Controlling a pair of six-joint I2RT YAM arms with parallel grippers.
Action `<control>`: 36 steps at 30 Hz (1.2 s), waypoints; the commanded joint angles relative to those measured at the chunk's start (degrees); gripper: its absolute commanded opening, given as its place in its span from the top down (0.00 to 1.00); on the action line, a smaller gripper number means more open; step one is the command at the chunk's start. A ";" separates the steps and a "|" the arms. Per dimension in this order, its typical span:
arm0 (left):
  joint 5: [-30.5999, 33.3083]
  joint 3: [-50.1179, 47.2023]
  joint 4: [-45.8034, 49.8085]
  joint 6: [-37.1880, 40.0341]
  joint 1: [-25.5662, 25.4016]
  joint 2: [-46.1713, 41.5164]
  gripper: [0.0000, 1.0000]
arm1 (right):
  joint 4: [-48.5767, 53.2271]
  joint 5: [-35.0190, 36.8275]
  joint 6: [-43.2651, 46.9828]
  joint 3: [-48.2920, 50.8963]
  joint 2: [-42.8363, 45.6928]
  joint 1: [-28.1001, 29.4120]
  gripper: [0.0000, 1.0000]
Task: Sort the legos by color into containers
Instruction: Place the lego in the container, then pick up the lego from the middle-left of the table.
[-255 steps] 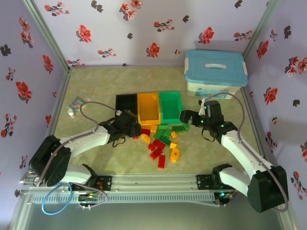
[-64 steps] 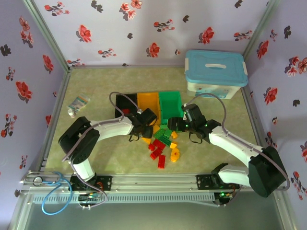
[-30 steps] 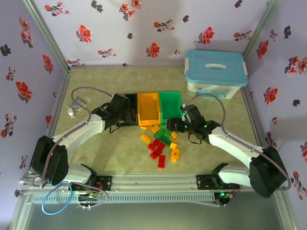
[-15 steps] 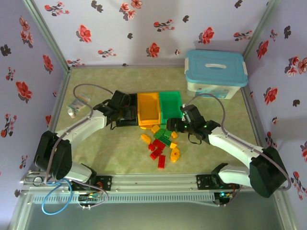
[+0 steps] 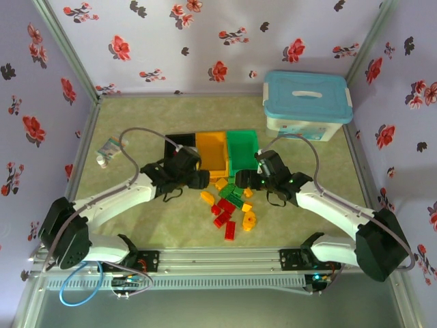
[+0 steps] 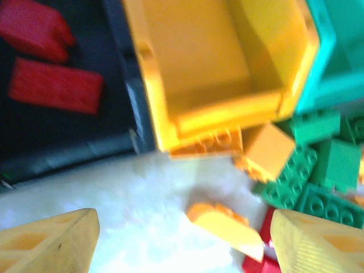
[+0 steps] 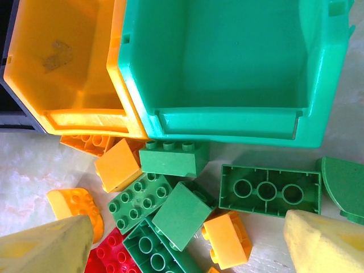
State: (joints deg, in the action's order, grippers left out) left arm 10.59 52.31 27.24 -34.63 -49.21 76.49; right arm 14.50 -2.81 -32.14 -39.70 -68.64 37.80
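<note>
Three containers stand side by side: black (image 5: 175,142), orange (image 5: 212,152) and green (image 5: 243,152). Two red legos (image 6: 54,85) lie in the black container (image 6: 68,151). The orange container (image 6: 216,62) and the green container (image 7: 239,62) look empty. In front of them lies a loose heap of red, green and orange legos (image 5: 229,201). My left gripper (image 5: 196,179) hangs open at the heap's left edge, over a curved orange lego (image 6: 224,224), holding nothing. My right gripper (image 5: 248,180) is open above several green legos (image 7: 182,213), just in front of the green container.
A large white box with a light-blue lid (image 5: 307,106) stands at the back right. A small packet (image 5: 110,145) lies near the left wall. Floral walls close in three sides. Bare table lies left of and behind the containers.
My left gripper has opened and swung from over the black container back to the heap's left edge. The right arm has moved left and slightly down.
</note>
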 commanded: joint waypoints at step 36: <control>-1.53 1.48 -3.51 -3.34 -5.11 18.07 0.29 | 0.26 2.86 0.07 -0.83 -1.88 2.00 0.12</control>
State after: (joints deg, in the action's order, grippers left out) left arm 8.75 53.25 23.99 -38.44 -55.00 94.04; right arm 14.92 -1.39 -32.12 -40.27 -70.02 39.40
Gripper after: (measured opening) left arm 0.711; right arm 0.876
